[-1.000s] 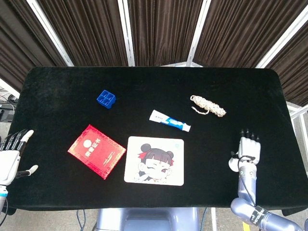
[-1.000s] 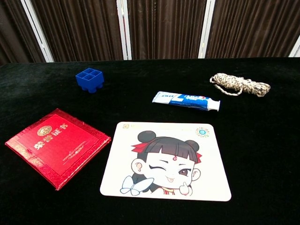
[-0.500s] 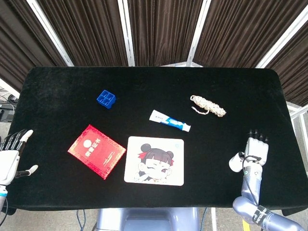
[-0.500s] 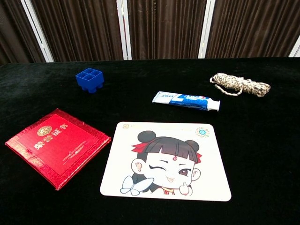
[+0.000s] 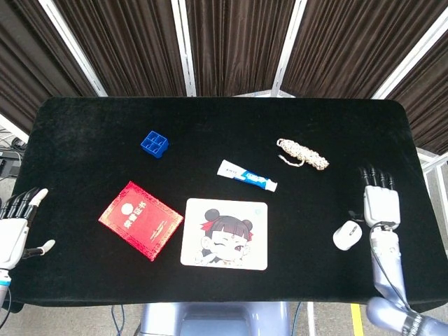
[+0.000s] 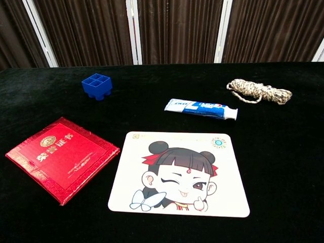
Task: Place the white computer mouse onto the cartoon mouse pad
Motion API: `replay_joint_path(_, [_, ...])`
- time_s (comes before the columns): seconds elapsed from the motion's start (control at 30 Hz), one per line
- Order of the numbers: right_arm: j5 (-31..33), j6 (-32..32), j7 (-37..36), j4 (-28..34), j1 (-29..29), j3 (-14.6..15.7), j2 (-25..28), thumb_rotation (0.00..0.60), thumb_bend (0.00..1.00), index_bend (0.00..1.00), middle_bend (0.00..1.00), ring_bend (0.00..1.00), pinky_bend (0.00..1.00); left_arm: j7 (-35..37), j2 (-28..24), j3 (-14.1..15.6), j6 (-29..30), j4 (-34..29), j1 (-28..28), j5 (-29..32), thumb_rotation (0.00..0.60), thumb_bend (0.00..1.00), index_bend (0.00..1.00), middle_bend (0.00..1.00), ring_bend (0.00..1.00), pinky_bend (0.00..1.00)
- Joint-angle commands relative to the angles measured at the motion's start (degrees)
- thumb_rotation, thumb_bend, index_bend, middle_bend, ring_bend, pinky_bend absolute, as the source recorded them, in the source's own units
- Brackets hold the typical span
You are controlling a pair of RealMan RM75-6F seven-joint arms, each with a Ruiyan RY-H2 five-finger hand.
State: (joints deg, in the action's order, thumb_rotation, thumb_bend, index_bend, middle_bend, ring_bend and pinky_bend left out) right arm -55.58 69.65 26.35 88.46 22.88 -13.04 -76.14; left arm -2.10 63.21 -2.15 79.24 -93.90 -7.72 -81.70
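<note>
The only container on the black table (image 5: 91, 133) is a small blue grid tray (image 5: 154, 143) at about 10 o'clock from the table's middle; its four square cells look hollow, though their floors are too dark to read in either view.

The white computer mouse (image 5: 346, 235) lies on the cloth at roughly 4 o'clock, well apart from the cartoon mouse pad (image 5: 225, 233), which sits at 6 o'clock near the front edge with nothing on it. The right hand (image 5: 380, 201) stands just beside the mouse at its 2 o'clock, fingers straight and slightly apart, holding nothing; a thin dark gap seems to separate it from the mouse, but whether the thumb touches it is hard to tell.

Compared with a second ago, the right hand has moved so that it no longer covers the mouse. Then it covered the mouse, with only a white sliver showing at its side; half a second ago the mouse peeked out at its left, and now the whole mouse is exposed and appears to lie in the same place. The left hand (image 5: 15, 225), the pad and the other objects have not shifted.

The left hand is at 8 o'clock over the table's left edge, fingers extended and spread, empty, partly cut by the frame. The chest view shows neither hand nor the mouse. A red booklet (image 5: 141, 220) just beside the pad's left edge, a toothpaste tube (image 5: 246, 176) at its 12 o'clock, and a coiled rope (image 5: 302, 153) at 2 o'clock fill the rest; the booklet's gold lettering reads 荣誉证书.
</note>
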Motion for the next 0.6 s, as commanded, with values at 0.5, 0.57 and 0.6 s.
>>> replay_joint_path(0.5, [-32.72,-4.44,-21.80,-8.60,-1.98,15.39,9.84,0.600,0.10,0.20,0.11,0.00,0.00,-1.14,0.31,-0.21,0.19,-0.33,0.09,0.56,0.600,0.18,0.00,0.00,0.00,0.00])
replay_joint_path(0.57, [-33.72,-4.65,-23.00,-10.52,-1.87,15.91,8.78,0.600,0.10,0.21,0.10,0.00,0.00,-1.23,0.31,-0.25,0.17,-0.43,0.11,0.74,0.600,0.18,0.00,0.00,0.00,0.00])
replay_joint_path(0.6, [-34.08,-4.87,-23.59,-11.50,-1.79,16.15,8.23,0.600,0.10,0.21,0.10,0.00,0.00,-1.27,0.30,-0.29,0.17,-0.49,0.13,0.87,0.600,0.18,0.00,0.00,0.00,0.00])
